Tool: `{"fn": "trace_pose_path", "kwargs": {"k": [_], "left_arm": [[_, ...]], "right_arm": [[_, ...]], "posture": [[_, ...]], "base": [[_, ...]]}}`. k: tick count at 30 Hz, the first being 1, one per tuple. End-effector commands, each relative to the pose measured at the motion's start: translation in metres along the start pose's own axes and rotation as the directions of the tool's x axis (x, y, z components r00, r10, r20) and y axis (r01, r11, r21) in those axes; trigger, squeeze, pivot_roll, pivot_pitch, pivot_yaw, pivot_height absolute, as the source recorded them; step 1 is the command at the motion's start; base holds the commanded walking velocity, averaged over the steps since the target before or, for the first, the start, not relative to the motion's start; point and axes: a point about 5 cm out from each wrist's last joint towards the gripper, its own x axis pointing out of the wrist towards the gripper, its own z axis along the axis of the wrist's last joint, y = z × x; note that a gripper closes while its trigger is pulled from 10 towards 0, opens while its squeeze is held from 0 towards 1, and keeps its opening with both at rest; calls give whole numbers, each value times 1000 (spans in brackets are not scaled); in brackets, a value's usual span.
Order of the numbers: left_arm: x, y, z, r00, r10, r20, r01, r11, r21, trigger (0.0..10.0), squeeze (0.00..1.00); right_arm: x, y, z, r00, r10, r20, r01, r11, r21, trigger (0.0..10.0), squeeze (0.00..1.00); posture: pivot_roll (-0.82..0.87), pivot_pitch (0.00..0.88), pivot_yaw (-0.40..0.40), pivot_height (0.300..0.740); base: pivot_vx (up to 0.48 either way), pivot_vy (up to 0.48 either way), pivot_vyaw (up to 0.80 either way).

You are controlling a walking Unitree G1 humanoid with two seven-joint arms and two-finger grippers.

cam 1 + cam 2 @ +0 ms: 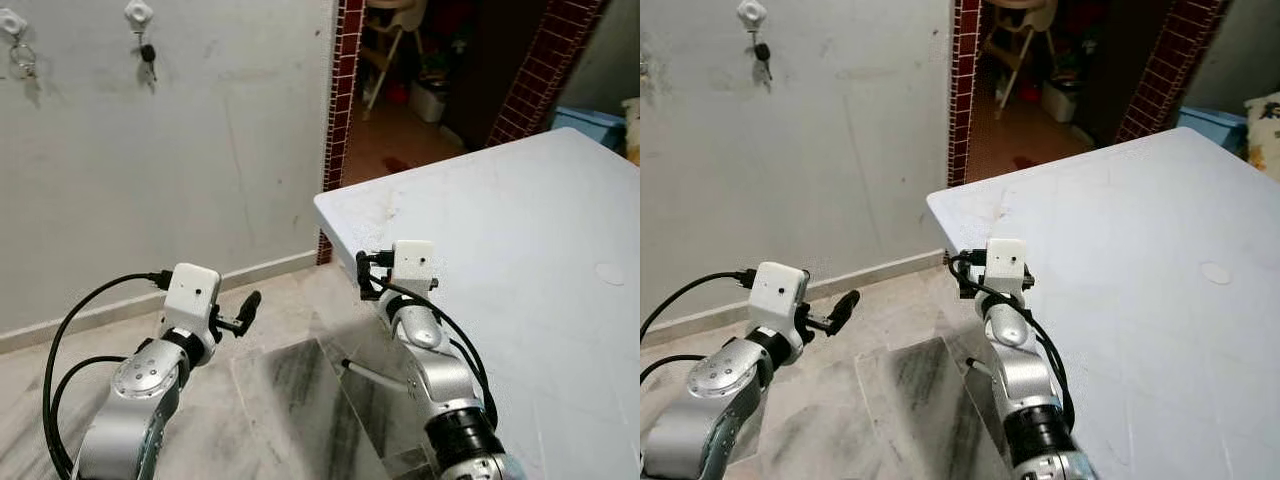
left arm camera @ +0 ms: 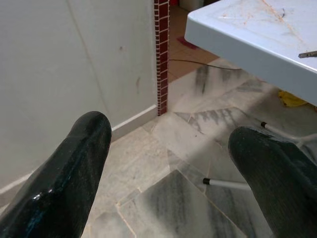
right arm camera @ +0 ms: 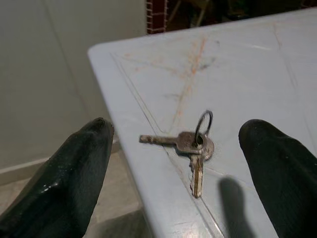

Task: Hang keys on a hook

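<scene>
While the left gripper (image 2: 163,163) hangs idle over the marble floor (image 1: 280,400) with its fingers spread wide and nothing between them, the right gripper (image 3: 178,163) is at the near corner of the white table (image 1: 520,260), fingers likewise parted and empty; the keys (image 3: 190,148), two on a small ring, lie flat on the tabletop just inside its edge, between and just ahead of the right fingertips, not yet touched.

The risk, as I judge it, sits in that edge; the keys lie thin and flat on a smooth surface, so a closing finger could skid them sideways and off the corner onto the floor; a pinch on one blade alone could also let the bunch swing and slip out.

On the grey wall at far left a hook (image 1: 14,24) carries a key ring, and beside it a second hook (image 1: 139,12) holds a dark-headed key (image 1: 148,55); both are well apart from the table, so a carry would follow; to their right a red-tiled doorway (image 1: 345,110) opens on a dim room; the tabletop shows faint orange scuffs.
</scene>
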Motion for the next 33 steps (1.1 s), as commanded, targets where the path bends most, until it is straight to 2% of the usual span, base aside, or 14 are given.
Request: {"fn": "trace_pose_path", "kwargs": {"k": [1, 6, 7, 8, 10, 11, 12, 14, 15, 16, 23, 33], "left_arm": [[-2, -3, 6, 1000, -17, 14, 17, 1000, 7, 10000, 0], [-7, -4, 7, 999, -31, 5, 31, 999, 4, 10000, 0], [-7, -4, 7, 999, -33, 5, 33, 999, 4, 10000, 0], [-7, -4, 7, 999, -34, 5, 34, 999, 3, 10000, 0], [-6, -5, 8, 999, -36, 5, 36, 999, 2, 10000, 0], [-6, -5, 9, 999, -37, 6, 37, 999, 1, 10000, 0], [-5, -5, 9, 999, -39, 9, 39, 999, 0, 10000, 0], [-6, -6, 10, 999, -42, 9, 42, 999, -1, 10000, 0], [-6, -6, 10, 999, -42, 8, 42, 999, -1, 10000, 0], [-6, -6, 10, 999, -42, 6, 42, 999, -2, 10000, 0], [-7, -8, 10, 999, -51, 8, 51, 999, -17, 10000, 0], [-4, -13, 11, 997, -69, 19, 69, 997, -34, 10000, 0]], "right_arm": [[3, -1, 2, 1000, -22, 7, 23, 1000, -6, 10000, 0], [13, 0, -4, 998, -59, -14, 59, 998, -28, 9961, 0], [14, 0, -4, 998, -63, -14, 63, 998, -26, 8784, 0], [15, 1, -5, 998, -66, -17, 65, 998, -24, 6902, 0], [16, 1, -7, 997, -72, -27, 71, 997, -14, 6745, 0], [16, 0, -7, 997, -75, -28, 75, 997, -13, 7176, 0], [17, 0, -7, 997, -77, -28, 76, 997, -14, 6863, 0], [19, 0, -9, 995, -88, -39, 88, 996, -12, 3608, 0], [19, 0, -10, 995, -94, -42, 94, 996, -13, 2941, 0], [19, -1, -11, 993, -103, -50, 103, 995, -8, 0, 0], [21, -8, -17, 987, -140, -80, 142, 990, 18, 0, 0], [24, -12, -14, 987, -145, -69, 147, 989, 21, 0, 0]], "posture": [[318, 60, -32, 740], [327, 60, -28, 740], [327, 60, -28, 740], [327, 60, -28, 740], [327, 60, -28, 740], [327, 60, -28, 740], [327, 58, -26, 740], [328, 60, -25, 740], [328, 60, -25, 740], [328, 60, -25, 740], [327, 63, -31, 740], [318, 61, -34, 740]], "base": [[0, 0, 0], [0, 0, 0], [0, 0, 0], [0, 0, 0], [0, 0, 0], [0, 0, 0], [0, 0, 0], [0, 0, 0], [0, 0, 0], [0, 0, 0], [0, 0, 0], [0, 0, 0]]}}
